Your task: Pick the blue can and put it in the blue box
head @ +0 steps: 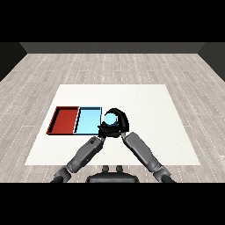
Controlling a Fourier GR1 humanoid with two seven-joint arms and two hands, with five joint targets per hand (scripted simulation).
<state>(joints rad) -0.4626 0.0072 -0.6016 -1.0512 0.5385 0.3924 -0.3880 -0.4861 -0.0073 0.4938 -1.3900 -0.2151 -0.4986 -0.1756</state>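
**beside the blue tray, both hands meet at the can**

near the middle of the white table [145, 101], just off the right edge of the light blue tray [88, 121], the blue can [110, 118] is up in the right hand [121, 121]. the black fingers and thumb of that hand curl round the can like a ring, so only its pale round top shows inside the dark loop. whether the can's base touches the table cannot be told, since the hand covers everything below the top.

the left hand [104, 130] sits directly under and slightly left of the can, pressed close against the right hand. its dark fingers merge with the other hand's shape, so how far they are bent, and whether they touch the can, cannot be told.

the two grey forearms come up from the table's front edge and converge toward the can, forming a narrow wedge.

the light blue tray lies toward the table's left side, with the red tray [64, 120] touching its left side, so the pair forms one block. the red tray is the one nearer the table's left edge. the can is outside the light blue tray, just beside its right rim, with the hand's fingers overlapping that rim.
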